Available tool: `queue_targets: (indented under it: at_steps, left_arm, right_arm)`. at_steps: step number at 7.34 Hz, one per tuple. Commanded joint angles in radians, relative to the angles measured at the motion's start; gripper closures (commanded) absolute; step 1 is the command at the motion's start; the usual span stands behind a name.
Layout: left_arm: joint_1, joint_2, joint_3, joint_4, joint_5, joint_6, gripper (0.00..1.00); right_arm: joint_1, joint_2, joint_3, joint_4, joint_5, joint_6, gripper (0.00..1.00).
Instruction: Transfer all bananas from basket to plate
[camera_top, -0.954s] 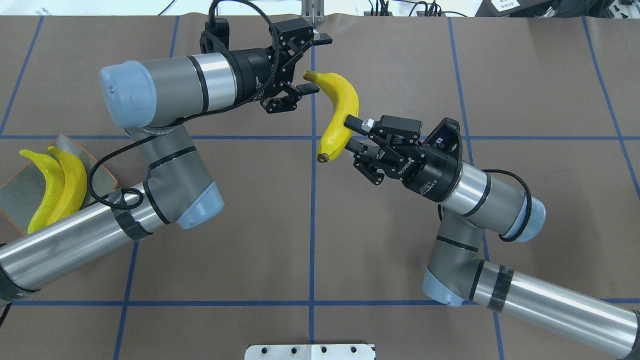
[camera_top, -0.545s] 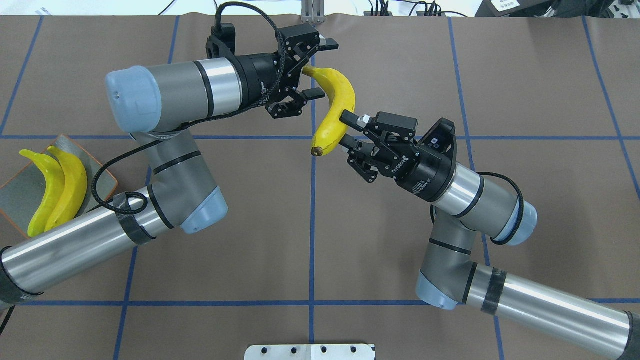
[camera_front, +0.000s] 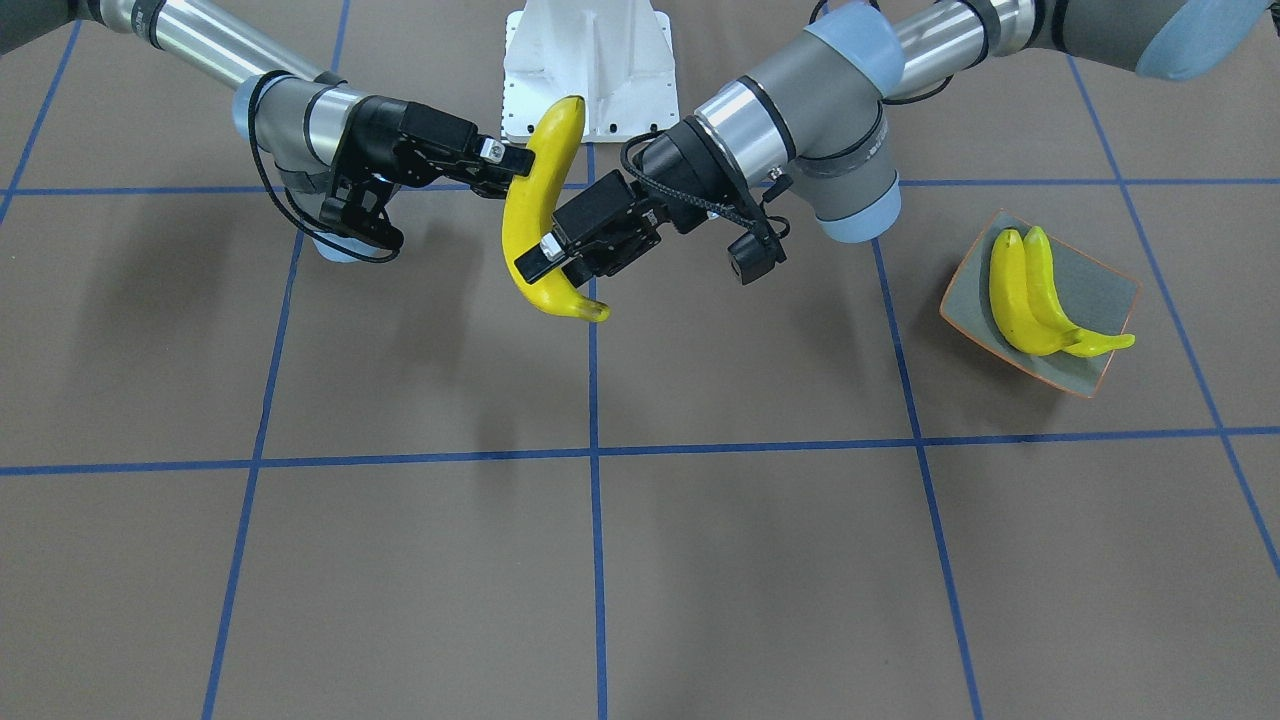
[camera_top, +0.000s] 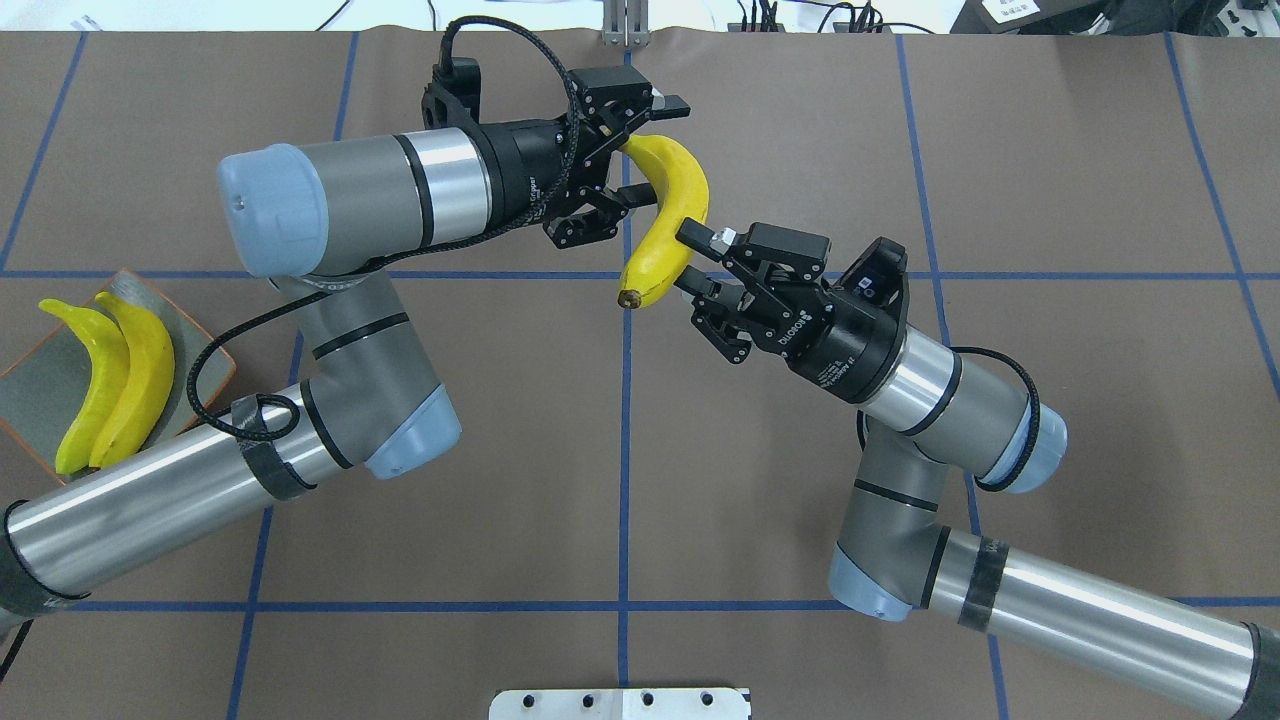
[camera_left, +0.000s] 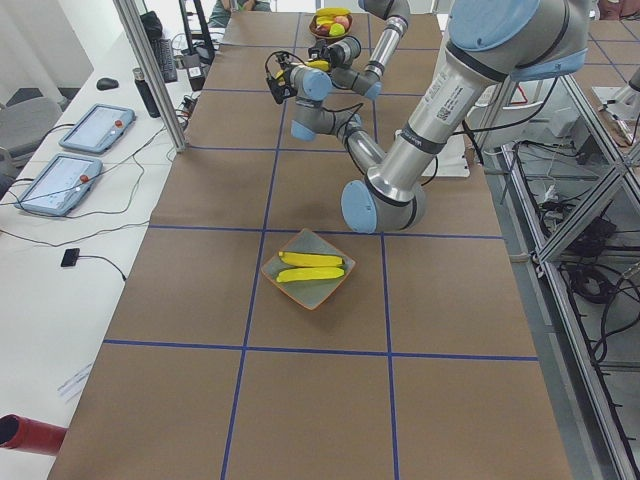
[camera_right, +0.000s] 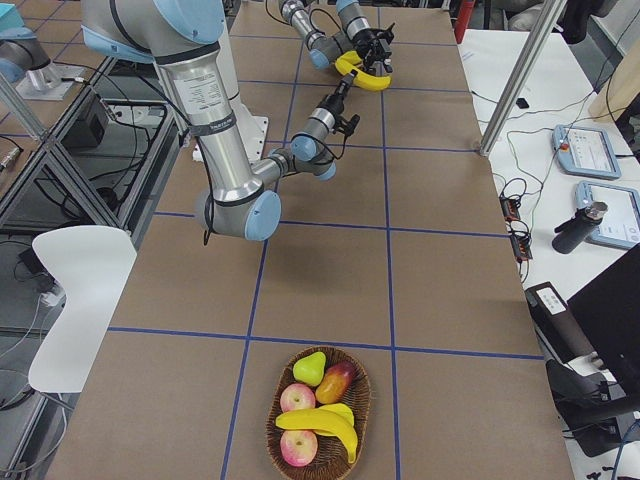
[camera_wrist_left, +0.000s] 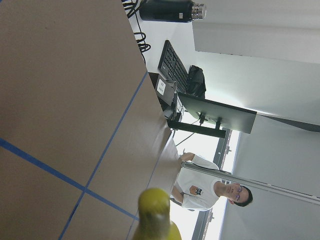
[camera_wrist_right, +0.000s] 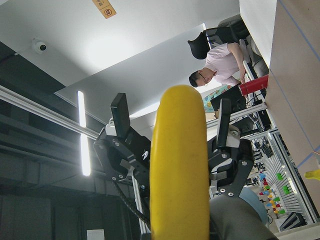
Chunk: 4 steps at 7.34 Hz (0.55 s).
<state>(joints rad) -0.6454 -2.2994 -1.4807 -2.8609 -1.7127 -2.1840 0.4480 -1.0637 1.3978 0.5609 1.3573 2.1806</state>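
Note:
One of the bananas (camera_top: 668, 215) hangs in mid-air over the table's middle, with my right gripper (camera_top: 686, 260) shut on its near half. My left gripper (camera_top: 648, 148) stands open around its far end, one finger on each side. The right wrist view shows gaps between those fingers (camera_wrist_right: 120, 117) and the banana (camera_wrist_right: 180, 175). Two more bananas (camera_top: 105, 380) lie side by side on the plate (camera_top: 30, 385) at the table's left edge. Another banana (camera_right: 325, 420) lies in the basket (camera_right: 366, 405) at the table's right end.
The basket also holds apples (camera_right: 297, 398) and a pear (camera_right: 311, 367). A white mount (camera_front: 590, 60) stands at the robot's side of the table. People sit beyond the table's far edge, one of them (camera_wrist_left: 210, 190) in the left wrist view.
My left gripper has moved right, from beside the banana's far end to straddling it. My right arm has carried the banana a little left and toward the far edge.

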Motion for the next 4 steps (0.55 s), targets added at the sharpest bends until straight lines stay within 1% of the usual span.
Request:
queue_targets:
  at_steps: [1,3,4]
  left_arm:
    - [0.001,0.005,-0.004,-0.002,-0.004,0.003,0.17]
    - [0.010,0.005,-0.006,-0.002,-0.004,0.003,0.28]
    - [0.013,0.005,-0.007,-0.005,-0.005,0.003,0.28]
  right_arm:
    - [0.000,-0.001,-0.002,0.001,0.000,-0.011,1.00]
    - [0.000,-0.001,-0.002,0.001,0.000,-0.024,1.00]
    - [0.000,-0.001,0.000,0.001,0.000,-0.031,1.00]
